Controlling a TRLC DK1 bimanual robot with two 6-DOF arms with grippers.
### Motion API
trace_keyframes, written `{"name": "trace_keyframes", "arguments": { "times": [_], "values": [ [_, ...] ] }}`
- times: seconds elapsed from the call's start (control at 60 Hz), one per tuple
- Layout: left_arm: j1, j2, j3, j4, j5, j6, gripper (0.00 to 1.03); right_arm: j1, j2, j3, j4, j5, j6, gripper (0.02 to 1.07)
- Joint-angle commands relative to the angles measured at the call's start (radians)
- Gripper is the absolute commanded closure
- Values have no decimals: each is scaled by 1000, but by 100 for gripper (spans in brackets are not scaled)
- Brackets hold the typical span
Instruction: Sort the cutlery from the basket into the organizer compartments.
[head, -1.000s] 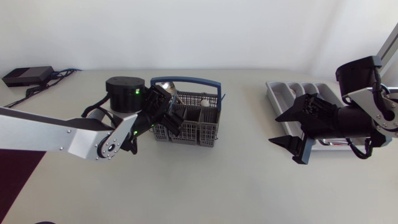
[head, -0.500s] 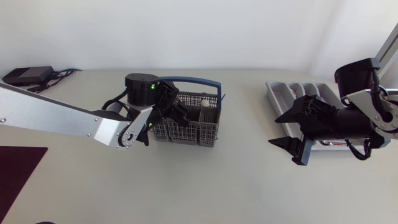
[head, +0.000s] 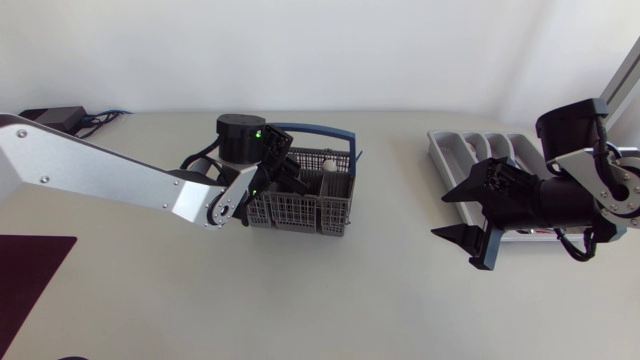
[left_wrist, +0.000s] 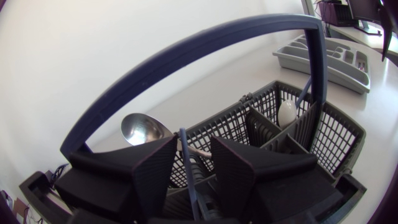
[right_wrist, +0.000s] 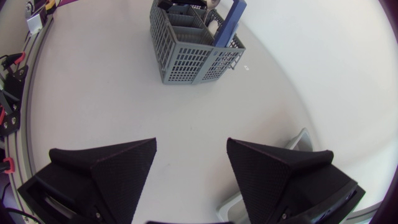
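Left gripper (left_wrist: 193, 148) down in grey cutlery basket (head: 300, 212), at end nearest left arm, under blue carry handle (left_wrist: 186, 62). Fingers apart, not clamping; thin blue utensil handle (left_wrist: 186, 171) stands between them, close to one finger. Spoon bowl (left_wrist: 142, 129) just ahead; white rounded piece (left_wrist: 286, 113) in farther compartment. Right gripper (head: 440, 212) spread wide, holding nothing, over table (head: 350, 300) beside organizer (head: 470, 148)

One grey basket (head: 300, 212) and one grey organizer (head: 455, 150) on the desk (head: 350, 300). Two black pincers: left pincer (left_wrist: 193, 168), right pincer (right_wrist: 189, 162). In the basket, three pieces visible: one silver ladle (left_wrist: 142, 130), one white-ended utensil (left_wrist: 286, 113), one thin blue handle (left_wrist: 185, 155).
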Motion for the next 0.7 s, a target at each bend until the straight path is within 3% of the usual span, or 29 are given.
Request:
{"name": "trace_keyframes", "arguments": {
  "times": [0.0, 0.15, 0.533, 0.683],
  "values": [
    [-9, 32, 30, 1, -13, -12, 80, 6, 5, -25, 6, -2, 18, 25],
    [-13, 27, 20, 5, -20, -10, 100, 6, 3, -27, 6, -1, 18, 25],
    [-15, -89, -115, 61, -16, -10, 100, 9, -14, -33, 0, 1, 19, 25],
    [-21, -152, -185, 128, -6, -4, 100, 19, -18, -36, -3, 2, 24, 25]
  ]
}}
